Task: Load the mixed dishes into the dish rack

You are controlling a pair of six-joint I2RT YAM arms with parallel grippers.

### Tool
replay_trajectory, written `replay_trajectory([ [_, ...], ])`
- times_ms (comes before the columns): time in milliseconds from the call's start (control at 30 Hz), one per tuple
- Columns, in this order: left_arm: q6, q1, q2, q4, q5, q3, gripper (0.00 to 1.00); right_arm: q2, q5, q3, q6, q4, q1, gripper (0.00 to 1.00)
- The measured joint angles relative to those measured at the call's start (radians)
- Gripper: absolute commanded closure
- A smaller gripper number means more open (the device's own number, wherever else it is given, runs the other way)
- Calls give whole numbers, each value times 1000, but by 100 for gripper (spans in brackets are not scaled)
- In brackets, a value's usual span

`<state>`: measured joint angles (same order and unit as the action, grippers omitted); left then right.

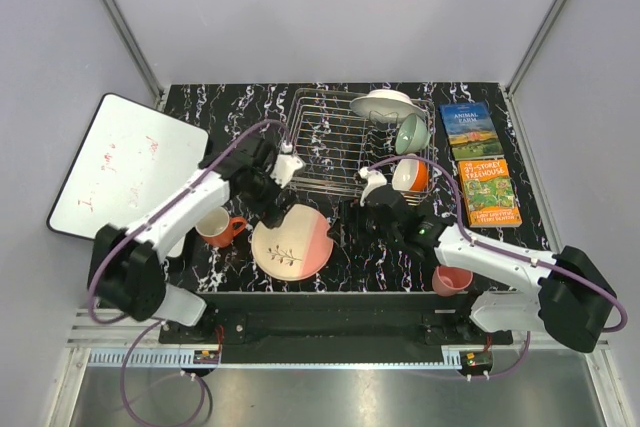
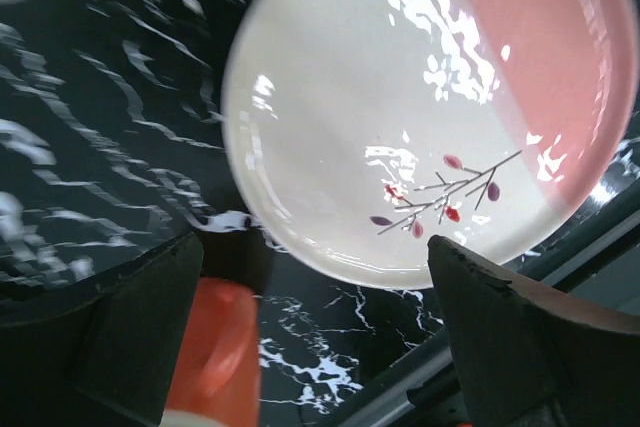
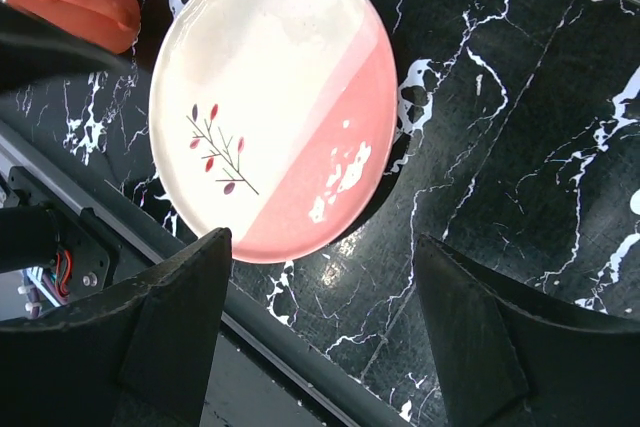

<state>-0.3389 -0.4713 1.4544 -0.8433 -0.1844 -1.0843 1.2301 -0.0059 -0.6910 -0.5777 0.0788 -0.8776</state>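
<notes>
Orange-red mug (image 1: 214, 226) is set on the marbled table (image 1: 355, 262) just left of the pink-and-cream plate (image 1: 292, 240), which lies flat outside the dish rack (image 1: 320, 142). Both the left gripper (image 2: 320, 282) and the right gripper (image 3: 320, 292) are held spread and empty by the plate. White plate (image 1: 387, 105), mint-green bowl (image 1: 411, 133) and orange bowl (image 1: 411, 175) are racked at the right end; the pink cup (image 1: 452, 280) stands on the table, far right.

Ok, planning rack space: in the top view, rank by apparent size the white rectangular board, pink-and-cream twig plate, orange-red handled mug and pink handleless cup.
1. White rectangular board
2. Pink-and-cream twig plate
3. Orange-red handled mug and pink handleless cup look about alike, so I leave them unranked.
</notes>
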Motion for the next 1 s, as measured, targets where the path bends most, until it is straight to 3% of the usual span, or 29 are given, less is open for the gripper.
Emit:
replay_trajectory([
  [200, 51, 65, -127, 14, -35, -43, 1, -24, 25, 17, 0, 2, -8, 16],
  [433, 91, 198, 103, 15, -156, 35, 1, -137, 76, 60, 1, 3, -67, 16],
  [700, 96, 195, 115, 59, -167, 63, 1, -165, 119, 64, 1, 4, -89, 17],
  [1000, 89, 156, 231, 124, -179, 63, 1, -114, 129, 61, -2, 43, -91, 19],
])
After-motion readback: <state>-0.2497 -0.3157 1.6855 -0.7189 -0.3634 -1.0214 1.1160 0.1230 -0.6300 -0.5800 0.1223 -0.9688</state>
